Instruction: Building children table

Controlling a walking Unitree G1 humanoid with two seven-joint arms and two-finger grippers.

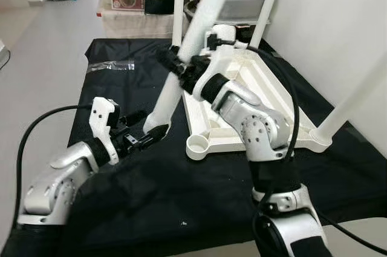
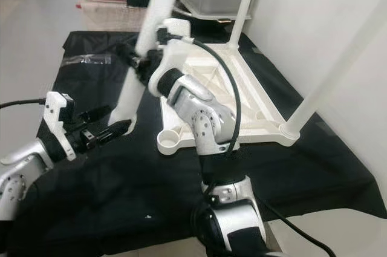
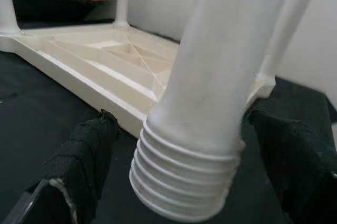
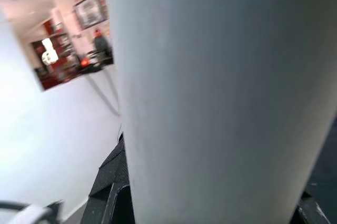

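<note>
— So where is our loose white plastic table leg [image 1: 181, 69] with the threaded end?

— Tilted above the black cloth [image 1: 121, 87], its ribbed end low, just beside the empty round socket [image 1: 198, 144] at the near corner of the upside-down cream plastic tabletop [image 1: 242, 81].

— And our grippers?

— Our right gripper [image 1: 175, 63] is clamped on the leg's middle. Our left gripper [image 1: 151, 135] sits at the threaded end, fingers [image 3: 84, 150] spread wide on either side of it, not touching.
</note>
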